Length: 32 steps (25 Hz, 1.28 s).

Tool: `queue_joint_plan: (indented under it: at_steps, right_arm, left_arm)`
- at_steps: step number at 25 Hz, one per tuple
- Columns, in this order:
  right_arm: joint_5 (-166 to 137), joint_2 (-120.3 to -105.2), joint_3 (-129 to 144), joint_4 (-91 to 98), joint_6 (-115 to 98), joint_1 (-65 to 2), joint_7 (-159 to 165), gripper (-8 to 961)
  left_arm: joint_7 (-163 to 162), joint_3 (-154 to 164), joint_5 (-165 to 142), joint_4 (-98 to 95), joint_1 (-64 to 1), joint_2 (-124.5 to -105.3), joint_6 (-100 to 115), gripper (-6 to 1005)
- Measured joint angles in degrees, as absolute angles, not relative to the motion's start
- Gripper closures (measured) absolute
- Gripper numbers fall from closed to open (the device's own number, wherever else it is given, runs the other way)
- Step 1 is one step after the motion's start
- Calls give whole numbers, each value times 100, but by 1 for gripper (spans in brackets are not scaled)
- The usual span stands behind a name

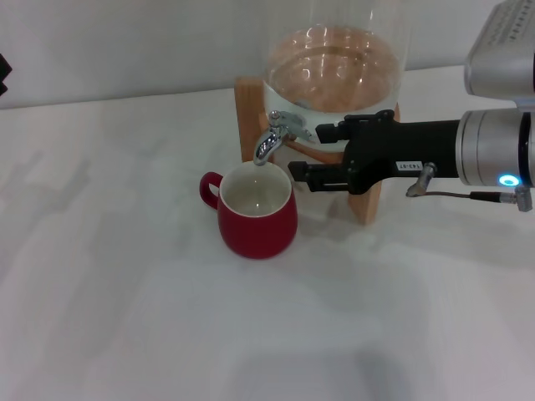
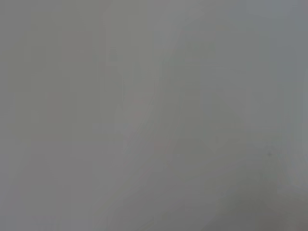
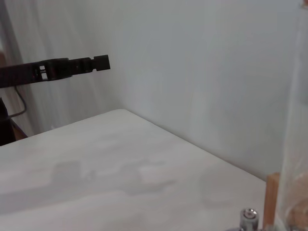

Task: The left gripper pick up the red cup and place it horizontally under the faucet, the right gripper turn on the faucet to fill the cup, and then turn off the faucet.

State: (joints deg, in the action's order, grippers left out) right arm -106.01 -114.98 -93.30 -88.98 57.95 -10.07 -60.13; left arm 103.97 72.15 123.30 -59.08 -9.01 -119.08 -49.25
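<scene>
The red cup [image 1: 257, 210] stands upright on the white table, its handle pointing left, directly below the spout of the chrome faucet [image 1: 272, 139]. I see no stream of water. My right gripper [image 1: 305, 153] reaches in from the right, open, with its upper finger [image 1: 333, 131] just beside the faucet's lever and its lower finger beside the cup's rim. The faucet's top [image 3: 249, 219] shows in the right wrist view. My left gripper [image 3: 72, 67] hangs far off above the table's left side, away from the cup; only a black corner of it [image 1: 2, 75] shows in the head view.
The glass water dispenser [image 1: 338, 58] sits on a wooden stand [image 1: 248, 104] at the back of the table [image 1: 125, 317]. A pale wall runs behind it. The left wrist view shows only a blank grey surface.
</scene>
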Motion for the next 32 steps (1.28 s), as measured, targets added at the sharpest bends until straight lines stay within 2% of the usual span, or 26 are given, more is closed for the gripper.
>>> queue_joint_plan:
  at_steps: [32]
  right_arm:
    - [-10179, -11487, -9516, -8929, 6393, -984, -6475, 231]
  left_arm:
    - [10335, 7207, 12321, -5906, -889, -11909, -4890, 119]
